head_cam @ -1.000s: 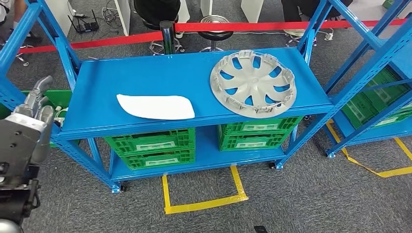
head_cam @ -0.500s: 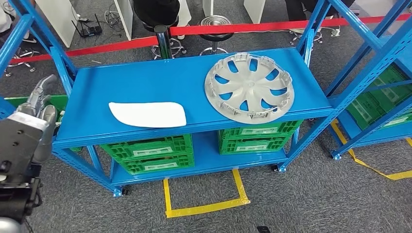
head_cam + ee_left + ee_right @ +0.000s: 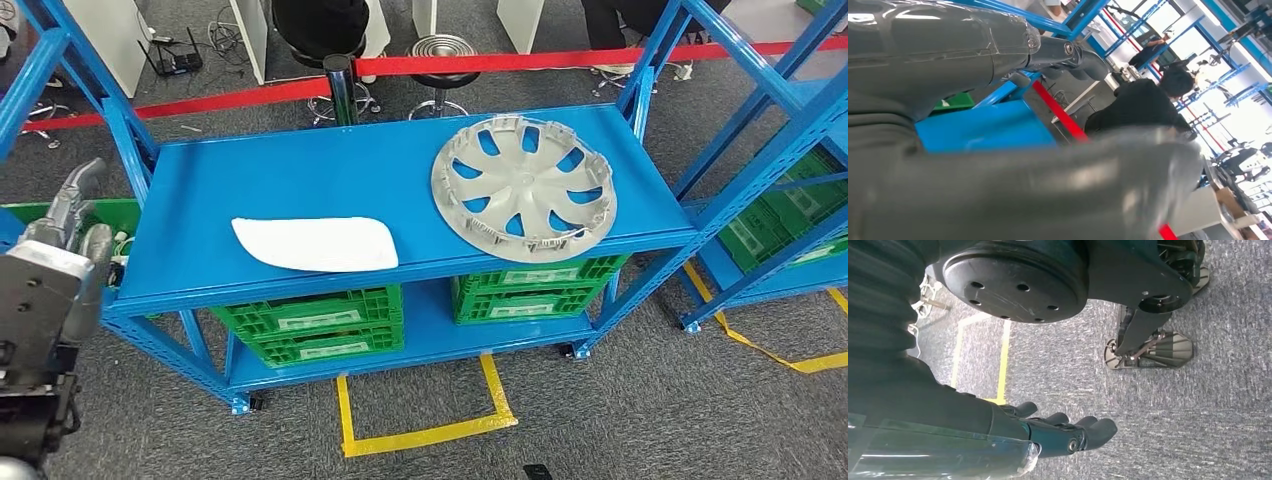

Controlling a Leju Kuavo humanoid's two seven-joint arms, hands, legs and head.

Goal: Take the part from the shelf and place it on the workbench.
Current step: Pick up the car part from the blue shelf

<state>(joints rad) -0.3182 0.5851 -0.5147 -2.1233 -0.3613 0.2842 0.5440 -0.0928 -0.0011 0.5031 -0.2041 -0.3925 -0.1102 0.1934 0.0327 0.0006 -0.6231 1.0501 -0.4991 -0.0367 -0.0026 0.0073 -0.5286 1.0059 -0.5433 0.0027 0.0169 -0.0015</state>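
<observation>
Since the earlier frames the whole head view has shifted a little, so the camera has moved rather than the things: the shelf (image 3: pixel 300 180) and what lies on it keep their layout, and the left hand (image 3: pixel 70 235) stays raised at the shelf's left end. That hand holds nothing; its thumb and fingers (image 3: pixel 1068 50) are apart in the left wrist view. The part, a silver hubcap (image 3: pixel 523 186), lies flat on the top deck at the far end from the left hand, well apart from it, its edge near the deck's front lip. A white panel (image 3: pixel 315 244) lies flat on the same deck between the left hand and the hubcap, nearer the hand and close to the front edge. Green crates (image 3: pixel 310 320) sit on the lower deck beneath. The right hand (image 3: pixel 1068 432) hangs above the grey floor (image 3: pixel 1198 415), empty, fingers lightly curled and side by side. Yellow tape (image 3: pixel 425 435) marks the floor before the shelf, and a red barrier (image 3: pixel 500 62) runs behind it, with a person (image 3: pixel 1143 107) in black beyond.
</observation>
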